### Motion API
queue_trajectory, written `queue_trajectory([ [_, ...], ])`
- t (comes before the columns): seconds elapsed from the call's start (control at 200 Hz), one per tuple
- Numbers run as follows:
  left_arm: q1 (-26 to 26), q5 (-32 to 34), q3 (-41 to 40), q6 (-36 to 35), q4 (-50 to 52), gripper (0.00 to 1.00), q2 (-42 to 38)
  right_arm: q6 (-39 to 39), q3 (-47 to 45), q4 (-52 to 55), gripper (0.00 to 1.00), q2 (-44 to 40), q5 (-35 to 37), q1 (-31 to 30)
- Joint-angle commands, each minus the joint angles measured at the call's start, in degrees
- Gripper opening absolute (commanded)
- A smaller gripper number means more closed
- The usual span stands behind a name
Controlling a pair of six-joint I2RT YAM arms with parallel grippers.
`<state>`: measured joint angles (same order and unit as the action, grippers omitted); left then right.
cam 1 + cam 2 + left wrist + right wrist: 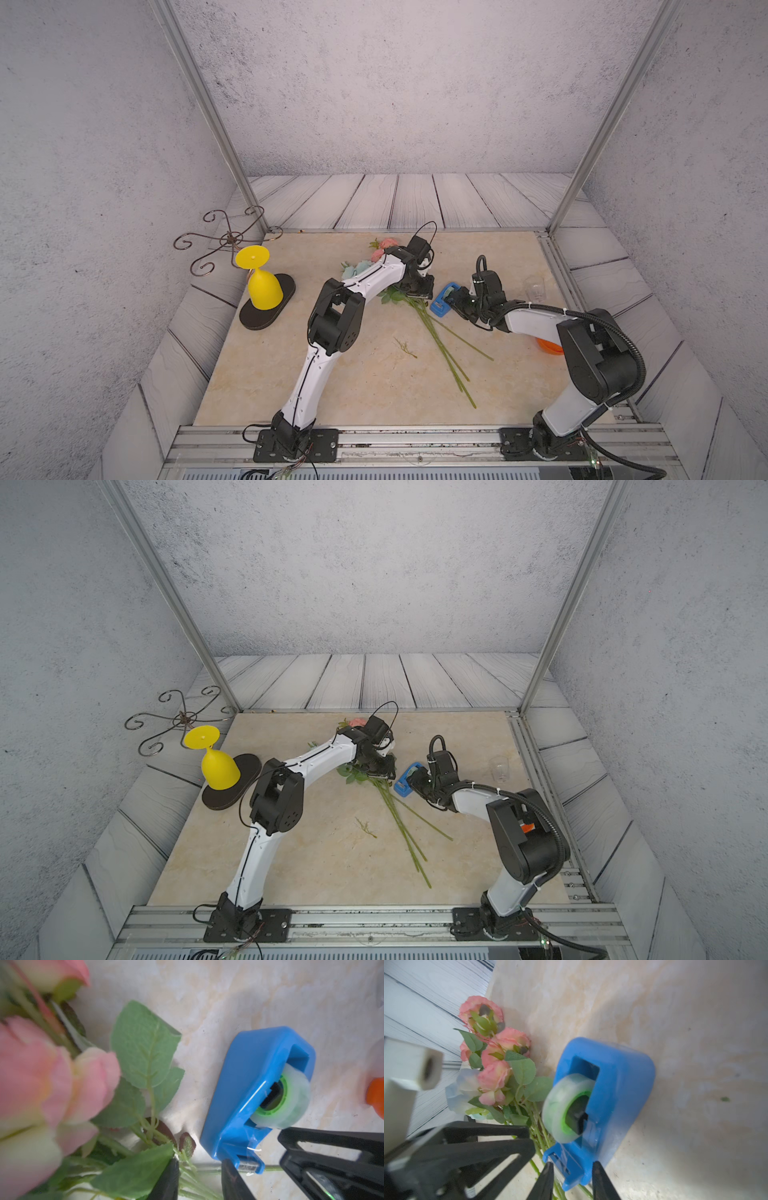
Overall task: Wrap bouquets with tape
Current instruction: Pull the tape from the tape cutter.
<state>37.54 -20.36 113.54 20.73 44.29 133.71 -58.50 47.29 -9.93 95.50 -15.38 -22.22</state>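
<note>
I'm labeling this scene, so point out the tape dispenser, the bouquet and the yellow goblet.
tape dispenser (623, 1084): right wrist view, on its blue body.
bouquet (493, 1077): right wrist view, on a pink bloom.
yellow goblet (262, 291): a top view, on its upturned bowl.

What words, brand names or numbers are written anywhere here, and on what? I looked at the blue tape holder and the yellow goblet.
None can be read.
The blue tape holder and its tape roll show no label.
The yellow goblet is plain.
Any marking on the arm bases is too small to tell.
</note>
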Motion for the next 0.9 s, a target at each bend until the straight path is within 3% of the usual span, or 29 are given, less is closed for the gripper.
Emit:
queue_trajectory([
  [0.0,0.43,-0.40,1.46,-1.00,0.88,0.38,0.61,-1.65,2.00,-1.61,0.33,2.38,-1.23,-0.28],
  [0.601,1.13,0.06,0.90,-2.81,1.50,0.38,2.49,-1.89,0.36,-4.97,0.26,6.89,-4.09,-0.24],
  [0.896,1.39,0.25,0.89,-3.22,1.59,0.37,2.70,-1.88,2.24,-4.55,0.09,7.50,-5.28,-0.11],
])
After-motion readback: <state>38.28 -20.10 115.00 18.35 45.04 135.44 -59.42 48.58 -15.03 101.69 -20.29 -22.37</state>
